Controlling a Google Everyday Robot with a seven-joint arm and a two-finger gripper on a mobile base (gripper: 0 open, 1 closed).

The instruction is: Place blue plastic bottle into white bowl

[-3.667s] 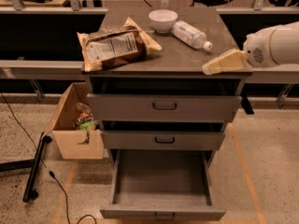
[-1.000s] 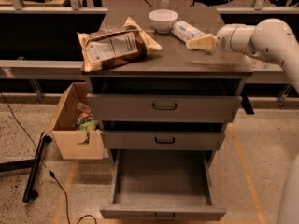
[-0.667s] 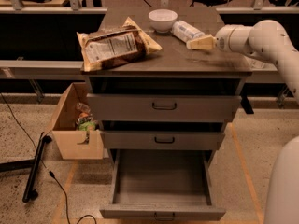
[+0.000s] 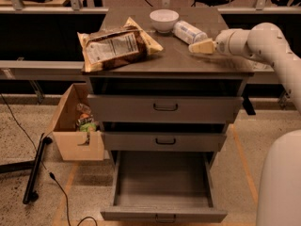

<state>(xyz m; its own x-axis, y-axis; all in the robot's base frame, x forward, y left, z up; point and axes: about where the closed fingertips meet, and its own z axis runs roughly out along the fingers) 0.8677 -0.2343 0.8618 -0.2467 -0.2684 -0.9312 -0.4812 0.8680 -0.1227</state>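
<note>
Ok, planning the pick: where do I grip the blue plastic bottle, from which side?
Probably at the cap end of the blue plastic bottle, from the right: it lies on its side beside the white bowl. The gripper is by its near end.

Only one camera here. It's up high in front of the drawer unit, standing back a bit and tilted down, so the whole front fits in: counter (image 4: 178, 62) up at 12 o'clock, open bottom drawer (image 4: 162, 182) down at 6. Floor and a cardboard box (image 4: 70, 138) sit off at 9. The arm (image 4: 263, 39) shows at 2 o'clock, with its hand (image 4: 201, 46) over the counter's right side, about 1 o'clock.
</note>
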